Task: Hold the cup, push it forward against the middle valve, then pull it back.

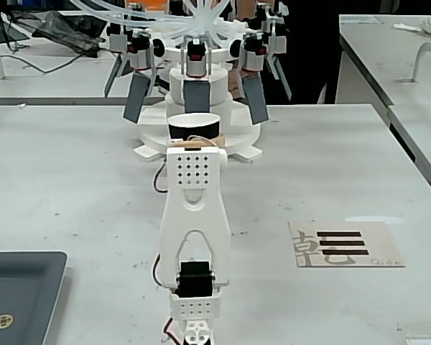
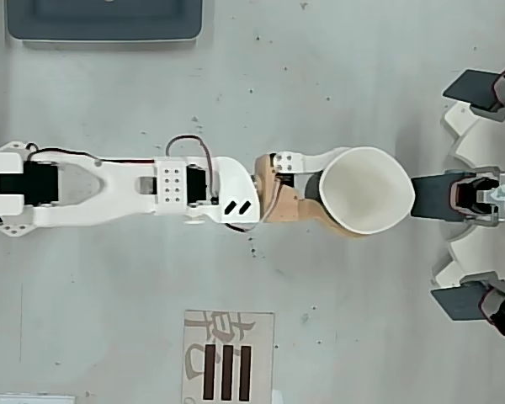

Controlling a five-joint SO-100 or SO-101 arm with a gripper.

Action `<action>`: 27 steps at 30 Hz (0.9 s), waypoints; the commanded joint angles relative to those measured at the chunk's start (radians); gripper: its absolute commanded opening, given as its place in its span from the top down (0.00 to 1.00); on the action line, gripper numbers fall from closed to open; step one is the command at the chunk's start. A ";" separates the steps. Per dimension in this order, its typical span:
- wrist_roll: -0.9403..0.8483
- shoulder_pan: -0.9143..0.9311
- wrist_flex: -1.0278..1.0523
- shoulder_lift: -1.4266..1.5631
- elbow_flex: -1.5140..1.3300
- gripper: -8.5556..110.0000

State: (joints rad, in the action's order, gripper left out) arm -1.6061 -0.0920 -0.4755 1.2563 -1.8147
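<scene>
The cup (image 2: 366, 192), white inside with a black wall (image 1: 194, 127), stands just ahead of the white arm's head. My gripper (image 2: 341, 195) is shut on the cup, one white finger and one tan finger (image 2: 320, 223) squeezing the rim into a pointed oval. The cup's pointed far edge meets the near end of the middle valve (image 2: 438, 195). In the fixed view the valve is the upright dark-grey paddle (image 1: 196, 93) under a black-and-red block, directly behind the cup. In that view the arm's head hides the fingers.
Two slanted grey paddles (image 1: 138, 97) (image 1: 253, 97) flank the middle one on a white round stand (image 1: 226, 147) with clear tubes above. A dark tray (image 1: 21, 295) lies near left. A card with black bars (image 1: 345, 244) lies right of the arm.
</scene>
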 commanded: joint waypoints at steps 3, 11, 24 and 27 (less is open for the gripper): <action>0.012 0.002 0.057 -0.146 0.291 0.90; 0.018 0.000 0.207 -0.476 0.761 0.90; 0.017 -0.002 0.147 -0.319 0.546 0.90; 0.014 -0.002 0.089 -0.150 0.325 0.90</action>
State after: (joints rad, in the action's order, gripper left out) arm -1.5938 -0.0905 -0.3267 0.9081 -1.3269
